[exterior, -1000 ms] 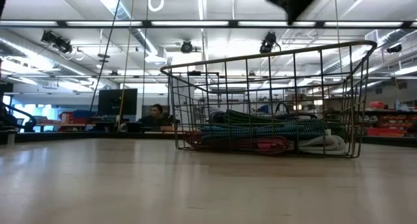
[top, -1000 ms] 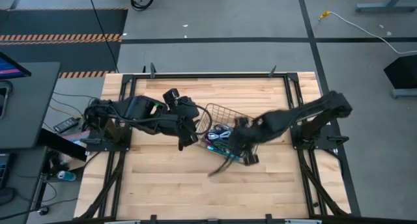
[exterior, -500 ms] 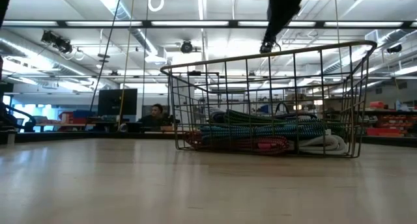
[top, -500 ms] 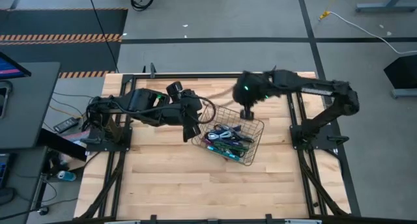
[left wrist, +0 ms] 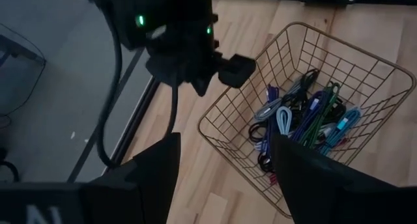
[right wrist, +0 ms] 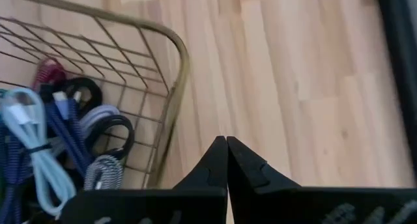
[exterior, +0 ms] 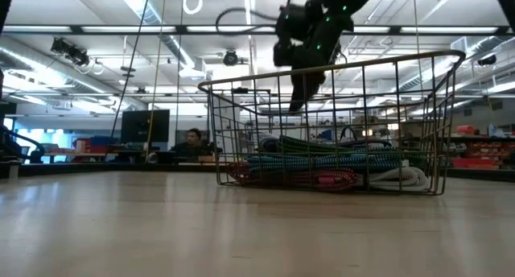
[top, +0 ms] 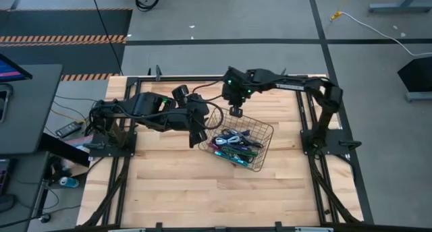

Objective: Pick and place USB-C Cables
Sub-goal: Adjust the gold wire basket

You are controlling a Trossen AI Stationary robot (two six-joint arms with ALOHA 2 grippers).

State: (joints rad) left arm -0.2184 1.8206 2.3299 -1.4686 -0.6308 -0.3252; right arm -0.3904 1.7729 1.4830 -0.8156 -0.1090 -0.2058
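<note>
A wire basket (top: 268, 129) stands in the middle of the wooden table. Several USB-C cables (top: 235, 143) lie heaped on its floor, coiled, in purple, blue, teal, grey, black and maroon (left wrist: 306, 120). My right gripper (top: 236, 111) hangs shut and empty above the basket's far corner. In its wrist view the fingertips (right wrist: 226, 149) are over bare wood just outside the rim (right wrist: 179, 55). My left gripper (top: 197, 134) waits open beside the basket's left side. Its fingers (left wrist: 159, 168) point down toward the basket and nothing is between them.
Black frame rails (top: 307, 117) run along the table's left, right and far edges. Bare wood (top: 202, 191) lies between the basket and the near edge. A person (exterior: 193, 140) sits in the room far behind the table.
My right gripper, shut throughout, has swung away from above the basket's near side toward the table's far edge. It has then gone left and come lower over the basket's far corner. The basket and cables lie as before.
</note>
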